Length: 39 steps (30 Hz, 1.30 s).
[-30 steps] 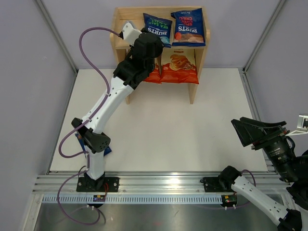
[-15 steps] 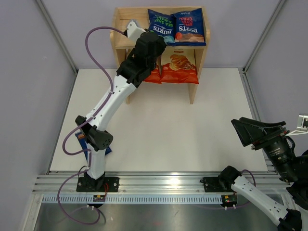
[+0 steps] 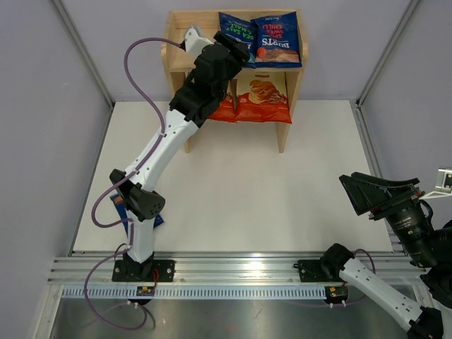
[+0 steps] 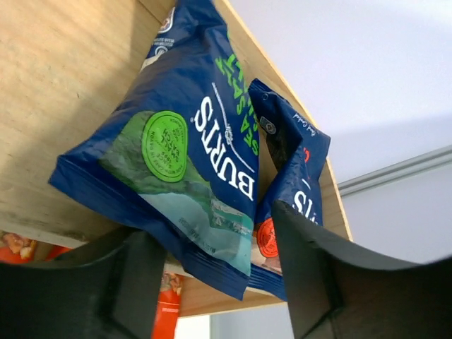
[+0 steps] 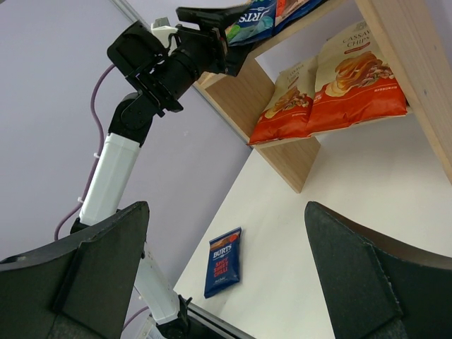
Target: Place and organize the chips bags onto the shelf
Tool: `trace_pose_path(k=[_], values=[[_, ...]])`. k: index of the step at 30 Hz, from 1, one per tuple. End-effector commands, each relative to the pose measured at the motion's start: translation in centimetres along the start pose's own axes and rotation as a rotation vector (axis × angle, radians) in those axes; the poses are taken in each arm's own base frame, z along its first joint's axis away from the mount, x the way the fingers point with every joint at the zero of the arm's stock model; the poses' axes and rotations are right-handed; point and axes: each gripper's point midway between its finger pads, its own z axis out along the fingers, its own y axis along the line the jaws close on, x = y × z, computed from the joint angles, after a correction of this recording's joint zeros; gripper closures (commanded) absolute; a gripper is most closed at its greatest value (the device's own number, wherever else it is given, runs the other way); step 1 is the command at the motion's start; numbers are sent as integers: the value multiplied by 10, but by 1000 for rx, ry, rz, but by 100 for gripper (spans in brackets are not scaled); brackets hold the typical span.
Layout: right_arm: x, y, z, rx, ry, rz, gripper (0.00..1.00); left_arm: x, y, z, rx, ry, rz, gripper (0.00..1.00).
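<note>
At the far left, a red-labelled Burts bag (image 5: 222, 261) lies flat on the white table (image 3: 233, 183) close beside the left arm's base, apart from everything else; it is the one bag not yet shelved, so I judge the task nearly but not fully done

The left arm stretches up and across to the wooden shelf (image 3: 173, 63), and the left gripper (image 4: 210, 233) sits at the front lip of the top tier. Its fingers (image 4: 318, 275) stand apart, with the near edge of the teal-green Burts bag (image 4: 191, 162) between them. From the wrist view the bag looks unpinched and rests on the top board under its own weight, so this reads as a release or a small straightening nudge, not a carry. The bag lies face up and slightly skewed, its right edge overlapping the red-labelled Burts bag on the shelf (image 3: 279, 35) beside it, and a corner hangs just past the lip, which probably explains the gripper waiting there

On the lower tier, two Cassava Chips bags (image 3: 263, 97) lean side by side, touching, with the larger bags kept below and the smaller ones above; the left one is partly hidden by the arm

At the far right, the right gripper (image 3: 355, 196) hangs near the table's edge with its jaws spread wide and nothing between them, parked well clear of the shelf
</note>
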Motion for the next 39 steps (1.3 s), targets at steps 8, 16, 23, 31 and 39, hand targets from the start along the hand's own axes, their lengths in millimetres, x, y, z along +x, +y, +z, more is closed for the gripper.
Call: trace_pose_path(k=[8, 16, 23, 31, 39], values=[[1, 6, 5, -19, 6, 10, 1, -23, 40, -20, -131, 27, 114, 5], [9, 3, 13, -8, 33, -15, 0, -44, 47, -41, -156, 8, 156, 1], [40, -10, 36, 35, 141, -85, 1, -85, 50, -79, -161, -59, 203, 1], [129, -7, 82, -64, 431, -72, 0, -127, 63, -146, -131, -93, 306, 1], [226, -7, 131, -176, 638, 157, 1, -133, 137, -229, -216, 24, 538, 1]])
